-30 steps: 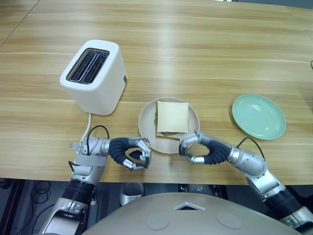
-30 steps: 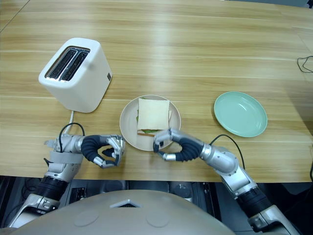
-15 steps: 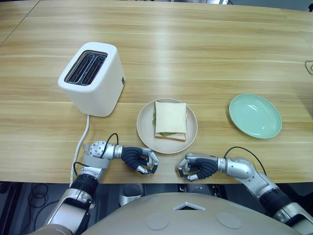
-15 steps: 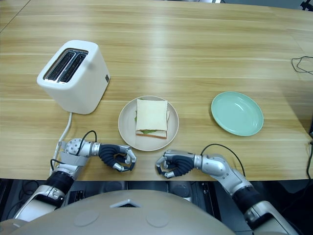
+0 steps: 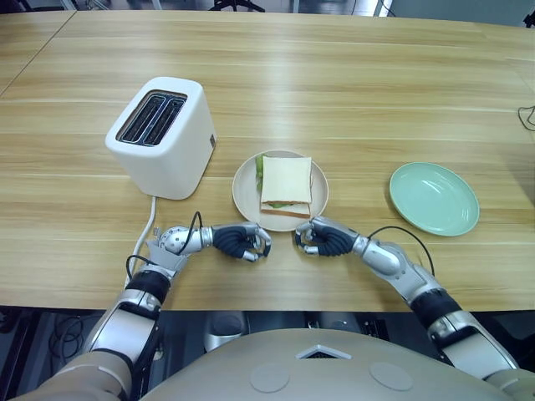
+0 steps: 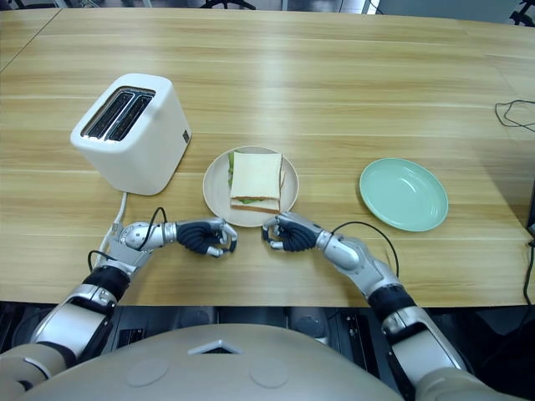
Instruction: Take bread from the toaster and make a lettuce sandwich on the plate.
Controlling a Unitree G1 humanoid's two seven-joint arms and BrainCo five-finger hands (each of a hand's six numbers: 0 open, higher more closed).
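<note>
Left eye view placed the left hand point(image 5: 242, 242) low over the table point(image 5: 351, 83), just off the near-left rim of the beige plate point(image 5: 243, 180). Its fingers were curled inward and closed on nothing. The right hand point(image 5: 318, 238) sat opposite, just off the plate's near edge, likewise curled and holding nothing. The two hands were near each other but apart.

The sandwich point(image 5: 286, 180) lay flat on the beige plate. A white top slice covered it, and lettuce point(image 5: 259, 166) protruded along the left side and showed between the slices at the near edge. The toaster point(image 5: 167, 146) stood upright to the left and farther back, both slots dark. Its cord point(image 5: 150, 227) ran toward the left forearm. A green plate point(image 5: 434, 198) sat well apart to the right.

Judged status: assembly was complete (bread, lettuce, bread, all on the plate), so the step in hand was reaching in to the sandwich, not placement. Any next move called for bringing the left hand in to the sandwich without contacting the plate rim. The left arm would also need to stay clear of the cord.
</note>
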